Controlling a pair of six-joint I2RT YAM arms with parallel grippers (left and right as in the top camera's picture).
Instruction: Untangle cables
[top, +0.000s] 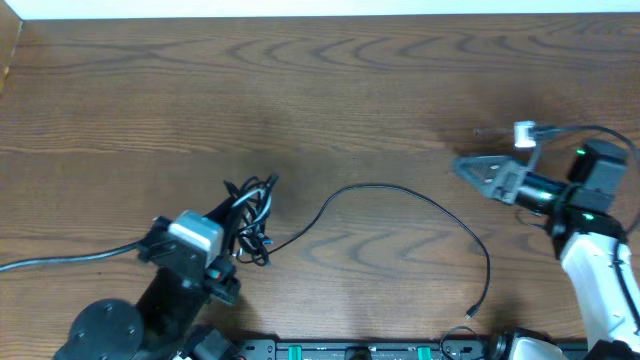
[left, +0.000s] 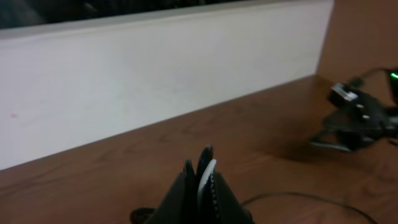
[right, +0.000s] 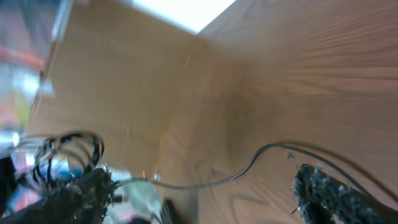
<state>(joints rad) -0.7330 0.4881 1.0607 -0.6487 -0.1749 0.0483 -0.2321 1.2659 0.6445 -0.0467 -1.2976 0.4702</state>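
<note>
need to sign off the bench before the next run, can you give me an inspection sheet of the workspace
surface: brown wood-grain table
job's things: bundle of black cords by the left arm; one long black cord arcs out of it toward the right, its plug end lying free near the front edge
clutter: nothing seen
grippers: left gripper jaws shut, at the bundle, hold not clear; right gripper jaws wide open, empty, apart from the cords
cables: thick black arm cable runs off the left edge
surroundings: white wall behind the table
</note>
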